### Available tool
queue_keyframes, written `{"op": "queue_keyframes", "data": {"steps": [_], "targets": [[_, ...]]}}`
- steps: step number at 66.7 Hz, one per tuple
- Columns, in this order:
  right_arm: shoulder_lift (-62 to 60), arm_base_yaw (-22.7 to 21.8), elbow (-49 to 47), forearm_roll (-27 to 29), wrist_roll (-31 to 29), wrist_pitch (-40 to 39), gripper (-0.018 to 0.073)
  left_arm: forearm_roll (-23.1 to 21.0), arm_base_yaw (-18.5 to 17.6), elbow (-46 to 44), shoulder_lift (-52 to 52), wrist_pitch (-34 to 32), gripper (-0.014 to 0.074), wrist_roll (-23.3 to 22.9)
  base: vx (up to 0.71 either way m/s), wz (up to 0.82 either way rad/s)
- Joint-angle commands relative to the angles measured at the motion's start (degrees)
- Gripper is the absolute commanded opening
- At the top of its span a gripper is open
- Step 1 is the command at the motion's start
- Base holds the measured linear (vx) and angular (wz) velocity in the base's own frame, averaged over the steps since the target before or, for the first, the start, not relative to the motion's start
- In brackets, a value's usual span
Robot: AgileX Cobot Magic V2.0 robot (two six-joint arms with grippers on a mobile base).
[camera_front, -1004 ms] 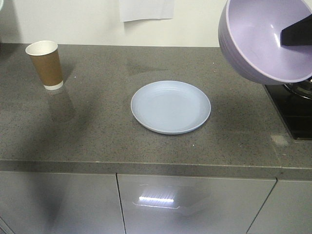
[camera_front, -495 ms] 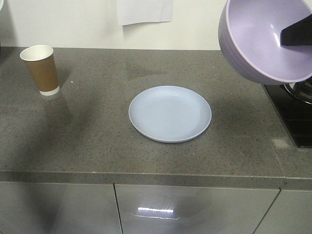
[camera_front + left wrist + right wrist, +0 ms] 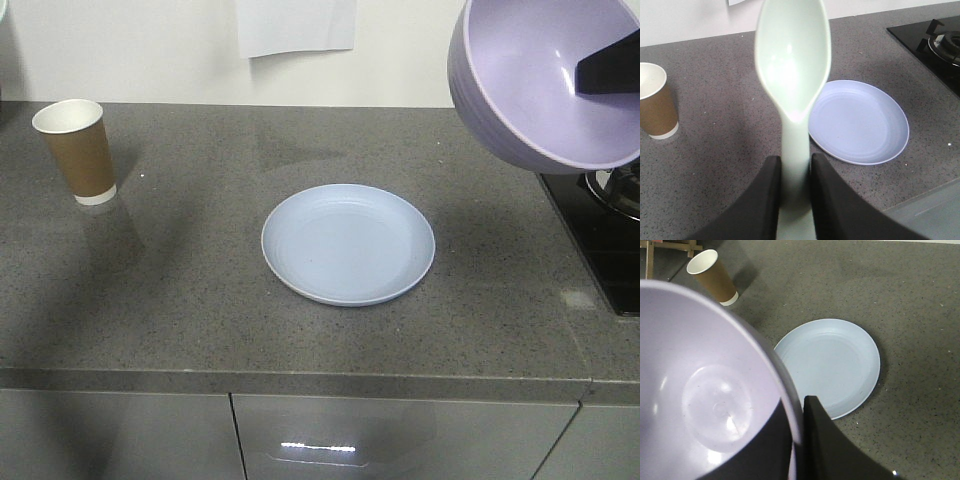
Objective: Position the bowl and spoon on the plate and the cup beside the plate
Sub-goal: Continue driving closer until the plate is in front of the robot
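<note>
**Two pieces held aloft, two resting on the counter**

Both grippers are closed on task items. The spoon is clamped by its handle between the two dark fingers of the left gripper, with the scoop pointing away from the wrist camera, above the grey countertop. The bowl is pinched at its rim by the right gripper, one finger inside and one outside. It is held tilted in the air at the far right, its opening turned toward the front camera. A black hob is seen beneath it at the right edge. The plate lies flat near the middle of the countertop. The cup stands upright at the far left, well apart from the plate.
</note>
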Motion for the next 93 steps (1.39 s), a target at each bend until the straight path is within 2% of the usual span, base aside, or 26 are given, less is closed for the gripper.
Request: {"op": "queue_keyframes", "data": {"steps": [1,93], "targets": [[-1.4,-0.1,-1.5,2.8,-0.4,-2.7,-0.0006,-1.5,0.0,-1.4,-0.8,-3.5,-0.0006,0.0,0.04,0.0],[-1.4,-0.1,-1.5,2.8,-0.4,-2.7,-0.0006,-1.5,0.0,-1.4,-0.8,-3.5,-0.0006,0.0,0.04,0.0]]}}
